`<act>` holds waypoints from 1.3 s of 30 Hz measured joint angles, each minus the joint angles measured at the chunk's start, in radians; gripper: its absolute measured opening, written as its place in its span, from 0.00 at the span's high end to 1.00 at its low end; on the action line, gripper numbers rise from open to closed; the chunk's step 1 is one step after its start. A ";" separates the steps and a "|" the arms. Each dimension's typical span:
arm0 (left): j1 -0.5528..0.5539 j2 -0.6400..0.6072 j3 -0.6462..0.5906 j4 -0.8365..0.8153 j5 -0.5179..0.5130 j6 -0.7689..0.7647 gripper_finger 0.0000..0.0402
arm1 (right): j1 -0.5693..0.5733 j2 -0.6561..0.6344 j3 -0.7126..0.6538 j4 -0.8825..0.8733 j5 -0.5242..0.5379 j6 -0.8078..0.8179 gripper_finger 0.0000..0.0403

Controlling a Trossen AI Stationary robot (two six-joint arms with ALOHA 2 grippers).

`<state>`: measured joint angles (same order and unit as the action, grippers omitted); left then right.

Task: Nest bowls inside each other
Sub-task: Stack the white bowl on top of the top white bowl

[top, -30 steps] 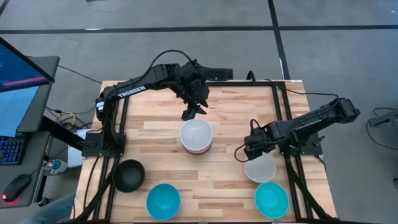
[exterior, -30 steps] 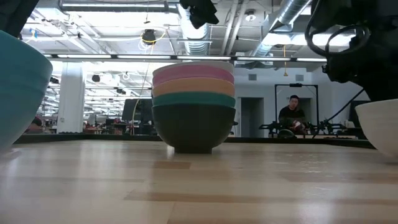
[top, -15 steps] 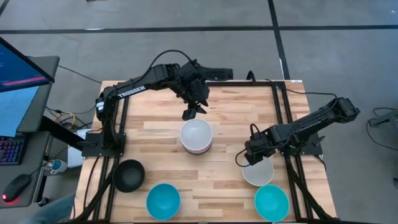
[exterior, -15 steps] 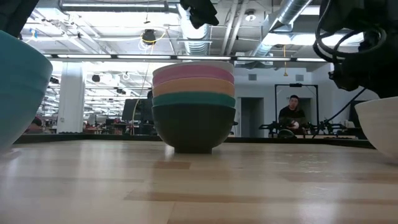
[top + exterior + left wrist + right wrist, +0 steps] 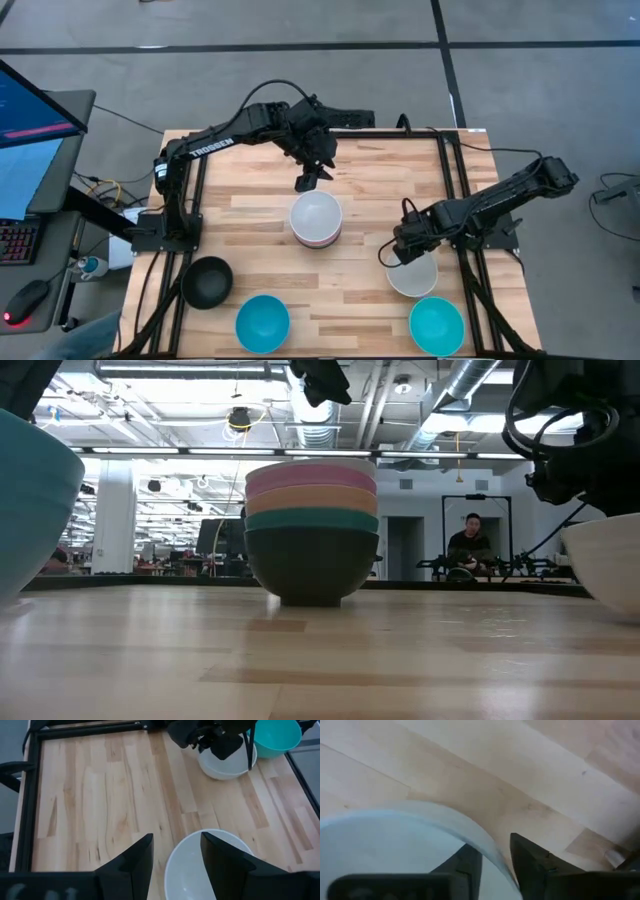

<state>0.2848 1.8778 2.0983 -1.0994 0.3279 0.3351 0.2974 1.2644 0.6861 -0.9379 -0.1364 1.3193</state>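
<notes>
Bare counter lies open left of the central bowl stack; loose bowls crowd the near edge.

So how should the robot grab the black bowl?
Probably by the rim. The black bowl sits upright and open, alone at the table's near left corner, so one finger could drop inside and one outside its thin wall, coming straight down. The left gripper is nearer.

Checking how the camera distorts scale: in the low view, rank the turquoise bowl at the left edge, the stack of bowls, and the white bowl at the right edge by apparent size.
1. Nested stack of round plastic bowls, fully visible.
2. Turquoise plastic bowl, cropped.
3. White plastic bowl, cropped.
Cropping and nearness make the last two unsure.
</notes>
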 joint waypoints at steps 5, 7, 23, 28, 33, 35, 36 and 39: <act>0.000 0.000 0.000 -0.001 0.000 -0.005 0.62 | -0.014 0.000 0.000 0.001 0.009 -0.015 0.81; 0.000 0.000 0.000 -0.001 0.000 -0.007 0.62 | -0.021 0.000 0.000 0.001 0.016 -0.020 0.84; -0.003 0.000 0.000 -0.096 -0.022 0.020 0.62 | -0.233 0.000 0.177 -0.028 0.058 -0.274 0.97; -0.004 -0.010 -0.001 -0.134 -0.005 0.031 0.62 | -0.279 0.000 0.363 -0.121 0.119 -0.345 0.96; -0.013 -0.106 -0.002 -0.075 -0.021 0.041 0.72 | -0.309 0.015 0.510 -0.145 0.153 -0.386 0.93; -0.010 -0.156 -0.018 -0.059 -0.022 0.042 0.77 | -0.324 0.051 0.559 -0.145 0.162 -0.419 0.94; -0.004 -0.181 -0.030 -0.057 -0.025 0.041 0.79 | -0.334 0.076 0.585 -0.147 0.164 -0.443 0.95; 0.012 -0.251 -0.093 -0.040 -0.070 0.022 0.84 | -0.361 0.171 0.685 -0.139 0.163 -0.531 0.97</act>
<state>0.2967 1.6267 2.0050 -1.1397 0.2583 0.3571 -0.0641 1.4357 1.3713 -1.0764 0.0269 0.7880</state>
